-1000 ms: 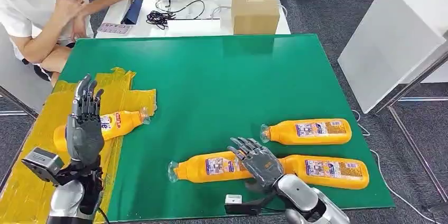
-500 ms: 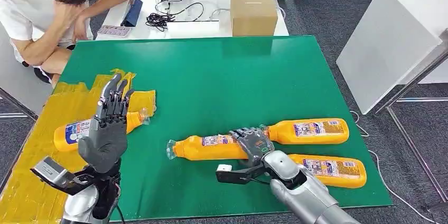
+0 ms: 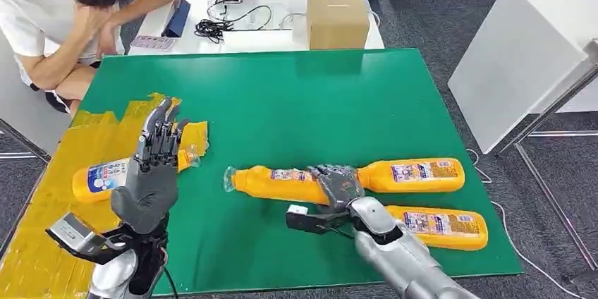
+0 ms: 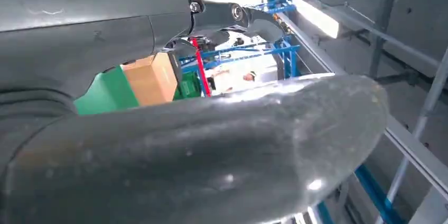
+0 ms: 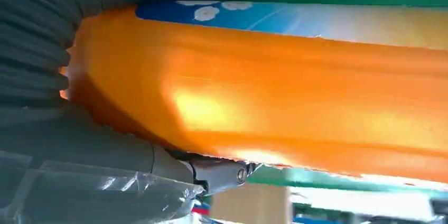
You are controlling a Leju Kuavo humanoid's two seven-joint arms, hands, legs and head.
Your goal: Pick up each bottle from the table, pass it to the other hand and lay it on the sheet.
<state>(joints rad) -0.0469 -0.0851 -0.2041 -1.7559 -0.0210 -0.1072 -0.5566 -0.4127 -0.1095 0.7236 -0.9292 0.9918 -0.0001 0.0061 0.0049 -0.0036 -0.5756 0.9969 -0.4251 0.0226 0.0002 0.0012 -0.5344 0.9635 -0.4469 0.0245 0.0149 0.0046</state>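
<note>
Right hand (image 3: 340,186) clamped around an orange bottle (image 3: 275,184), fingers wrapped over its thick rear end; in the right wrist view the same orange body (image 5: 296,92) pressed tight against the grey palm. Judged as held, though whether it still touches the green table (image 3: 296,101) underneath cannot be told. Long axis running across the table, clear cap end pointing toward the robot's left, base end at the grasp.

Outward from there: left hand (image 3: 151,172) raised upright, palm back toward the robot, fingers straight and spread, holding nothing. Standing well apart from the cap end, across a stretch of bare green. So the coming handover turns on this: bottle lying lengthwise toward the waiting hand, neck leading, free length between cap and grasp open for taking. Probably needs a carry leftward along its own axis.

Behind the left hand, yellow sheet (image 3: 42,242) at the table's left edge, with one bottle (image 3: 113,175) already lying on it, partly hidden by the fingers.

Near the right hand, two more bottles: one (image 3: 416,174) just beyond the grasp, another (image 3: 437,227) beside the forearm.
</note>
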